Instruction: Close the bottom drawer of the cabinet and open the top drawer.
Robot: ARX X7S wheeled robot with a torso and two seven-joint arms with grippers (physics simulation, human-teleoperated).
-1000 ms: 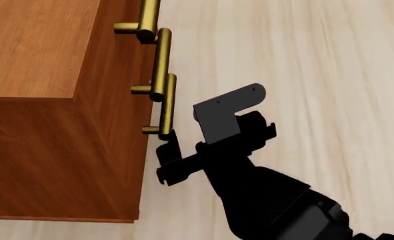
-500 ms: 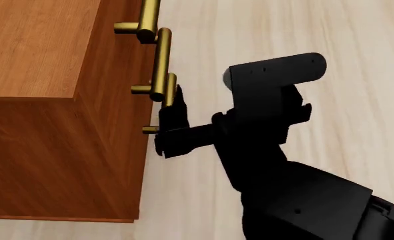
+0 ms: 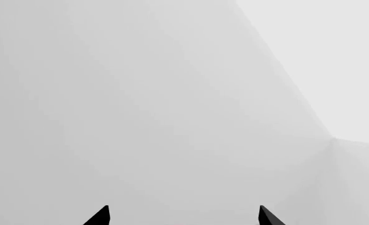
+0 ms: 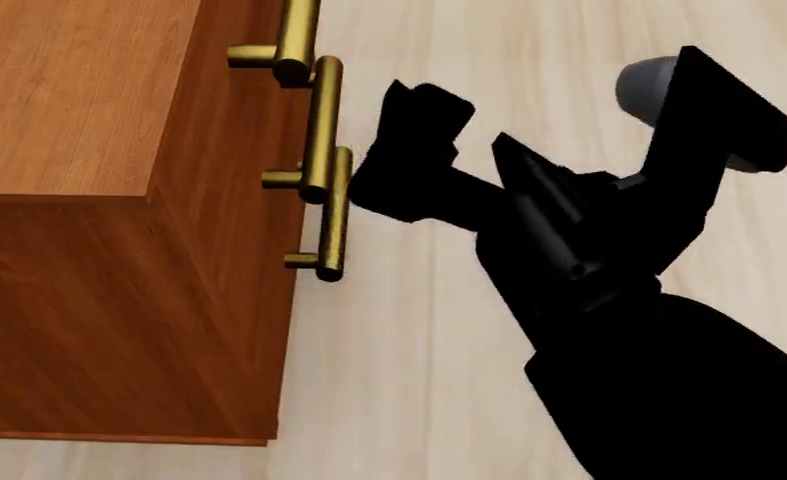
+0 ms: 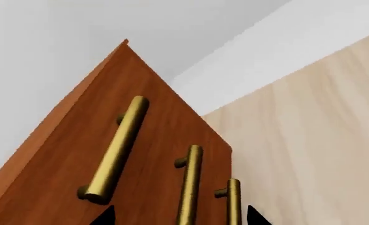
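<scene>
The reddish-brown cabinet [image 4: 73, 100] fills the left of the head view, and its three drawer fronts lie flush in one plane. The top drawer's brass handle [image 4: 294, 40] is nearest to me. The bottom drawer's handle [image 4: 334, 215] is farthest. My right gripper [image 4: 417, 115] hangs open in front of the middle handle [image 4: 321, 130], apart from all three bars and holding nothing. In the right wrist view the top drawer's handle [image 5: 116, 147] looms largest and the bottom drawer's handle [image 5: 234, 201] is smallest. My right gripper [image 5: 179, 218] shows only two spread tips there. My left gripper [image 3: 184, 220] is open, facing bare grey wall.
Pale wood-plank floor [image 4: 607, 60] runs in front of the cabinet. A white wall and baseboard [image 5: 278, 51] stand beyond the cabinet's far edge. My right arm [image 4: 660, 360] takes up the lower right of the head view.
My right gripper has left the bottom drawer's handle, moving up and away from the cabinet front while the wrist turned. The handles have not moved.
</scene>
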